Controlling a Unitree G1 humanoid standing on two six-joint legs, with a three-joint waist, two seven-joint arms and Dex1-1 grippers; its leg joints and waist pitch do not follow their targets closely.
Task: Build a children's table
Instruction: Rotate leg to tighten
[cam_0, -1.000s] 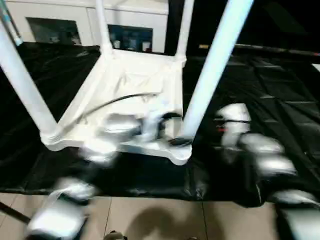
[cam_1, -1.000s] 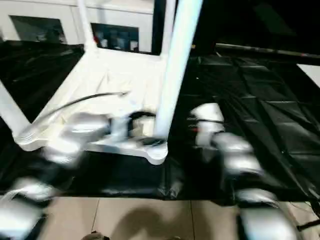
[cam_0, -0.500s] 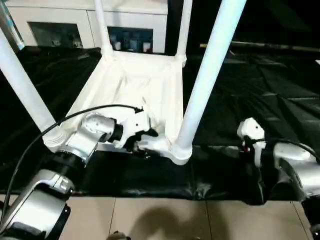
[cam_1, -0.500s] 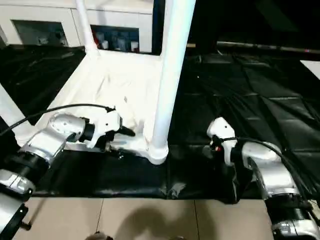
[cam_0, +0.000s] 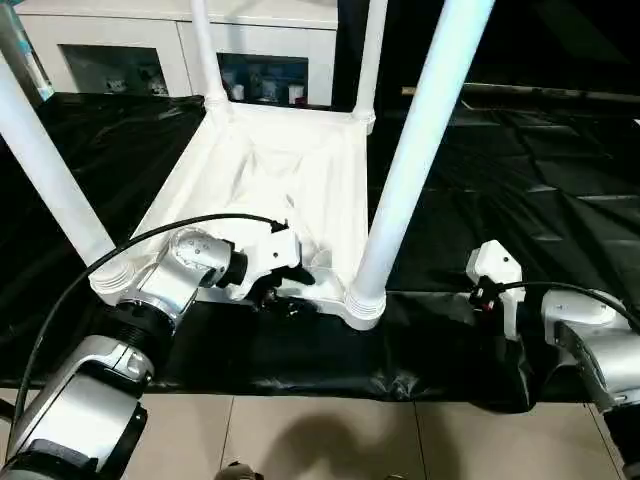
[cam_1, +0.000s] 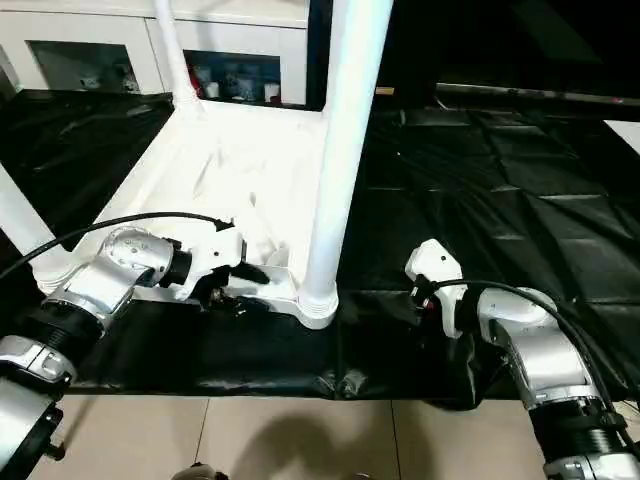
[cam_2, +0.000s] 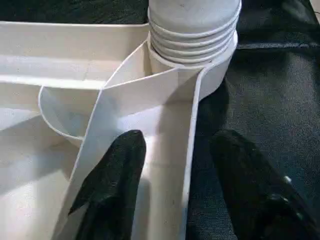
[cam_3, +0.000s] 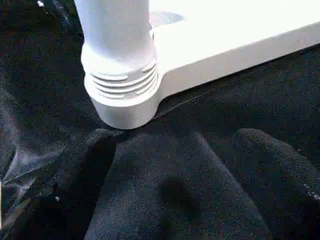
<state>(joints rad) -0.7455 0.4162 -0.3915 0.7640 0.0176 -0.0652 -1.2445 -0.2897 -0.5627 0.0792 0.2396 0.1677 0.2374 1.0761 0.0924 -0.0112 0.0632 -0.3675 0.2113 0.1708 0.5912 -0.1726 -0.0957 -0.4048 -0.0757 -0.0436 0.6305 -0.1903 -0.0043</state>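
The children's table lies upside down on the black cloth, its four white legs pointing up. My left gripper is at the near rim, just left of the near right corner socket and its leg. In the left wrist view the left gripper is open and straddles the rim wall. One finger is inside the ribbed underside, the other outside over the cloth. My right gripper hovers low over the cloth to the right of that socket. It stands wide open and empty, facing the socket.
The black cloth covers the work table; its front edge drops to a tiled floor. White cabinets stand behind. A black cable loops from my left forearm over the tabletop's near rim.
Both arms have drawn back toward the near edge and settled. The left fingers have narrowed around the near rim. The right gripper has stayed open beside the corner socket.
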